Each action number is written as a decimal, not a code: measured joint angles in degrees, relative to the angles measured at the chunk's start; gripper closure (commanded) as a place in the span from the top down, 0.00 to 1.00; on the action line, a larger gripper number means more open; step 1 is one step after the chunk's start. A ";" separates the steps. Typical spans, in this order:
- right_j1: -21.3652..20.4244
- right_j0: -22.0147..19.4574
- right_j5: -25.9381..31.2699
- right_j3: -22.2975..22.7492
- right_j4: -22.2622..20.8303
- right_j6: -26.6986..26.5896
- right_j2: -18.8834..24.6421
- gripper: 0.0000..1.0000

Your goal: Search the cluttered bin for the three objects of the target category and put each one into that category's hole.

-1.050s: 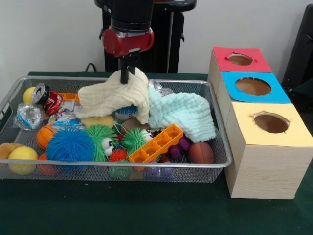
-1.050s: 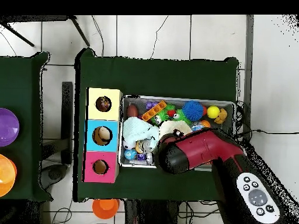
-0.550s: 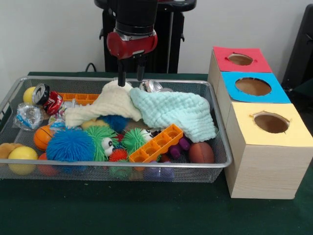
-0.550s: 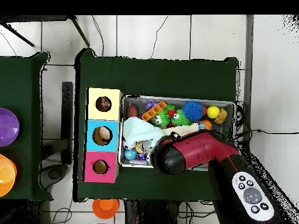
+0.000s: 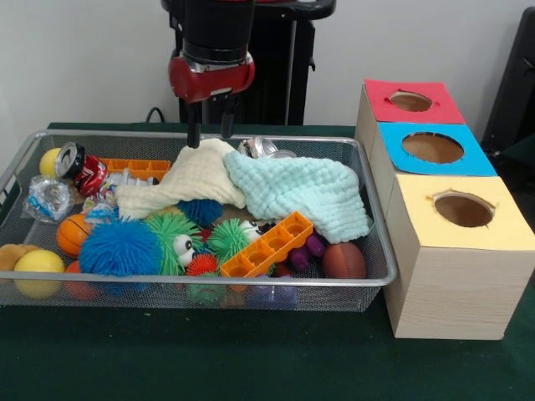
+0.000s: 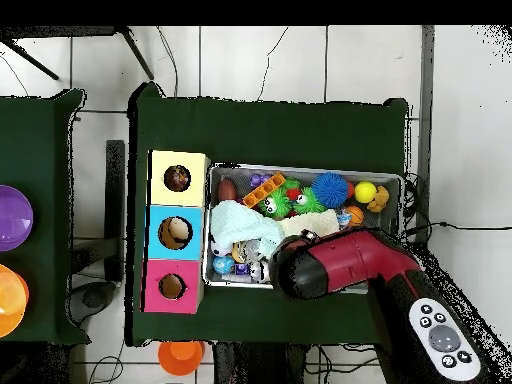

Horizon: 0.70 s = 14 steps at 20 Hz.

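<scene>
Gripper (image 5: 210,132) hanging just above the cream cloth (image 5: 188,180), two thin black fingers (image 5: 194,131) parted with open air between them, nothing held. Cream cloth a soft, waffle-textured rag, slumped in folds over the middle of the wire-mesh bin (image 5: 368,288). Touching it on the side toward the boxes, a mint-green cloth (image 5: 305,190), same nubbly weave, draped down to the bin's wall. Just behind the mint-green cloth, something shiny and metallic (image 5: 261,147), perhaps a crushed can, mostly hidden.

In front of the cream cloth, a fuzzy blue spiky ball (image 5: 121,248), rubbery green spiky balls (image 5: 169,230) and a small red one (image 5: 201,265). Orange plastic block (image 5: 266,245) with square cells lying aslant below the mint-green cloth, purple round beads (image 5: 307,251) and a smooth brown football-shaped ball (image 5: 343,261) beside it. Away from the boxes: crumpled red soda can (image 5: 81,168), crinkled clear wrapper (image 5: 48,199), orange basketball (image 5: 73,234), smooth yellow ball (image 5: 38,268).

Beside the bin, three wooden boxes, each with one round hole: red top (image 5: 410,101), blue top (image 5: 433,149), yellow top (image 5: 462,210). From overhead, red arm (image 6: 345,265) covering the cream cloth's side of the bin.
</scene>
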 measured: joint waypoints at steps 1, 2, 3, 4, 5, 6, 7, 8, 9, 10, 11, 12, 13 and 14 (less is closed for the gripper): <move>0.32 -0.85 0.00 -0.07 -0.04 0.00 -0.01 1.00; 0.50 -1.42 0.00 -0.13 -0.07 0.00 -0.01 1.00; 0.72 -2.39 0.00 -0.22 -0.09 0.00 0.02 1.00; 0.85 -3.09 0.00 -0.31 -0.12 0.00 0.02 1.00; 1.03 -4.00 0.00 -0.42 -0.13 0.00 0.02 1.00; 1.25 -4.94 0.00 -0.58 -0.15 0.00 0.02 1.00; 1.50 -5.91 0.00 -0.75 -0.16 0.00 0.03 1.00; 1.97 -7.69 0.00 -1.09 -0.18 -0.01 0.07 1.00; 2.23 -8.69 0.00 -1.25 -0.18 -0.01 0.12 1.00; 2.53 -9.70 0.00 -1.41 -0.23 -0.01 0.20 1.00; 2.82 -10.71 0.00 -1.57 -0.29 -0.01 0.28 1.00; 3.16 -11.68 0.00 -1.77 -0.43 -0.02 0.35 1.00; 3.23 -11.87 0.00 -1.81 -0.46 -0.02 0.36 1.00; 3.51 -12.62 0.00 -2.00 -0.62 -0.02 0.40 1.00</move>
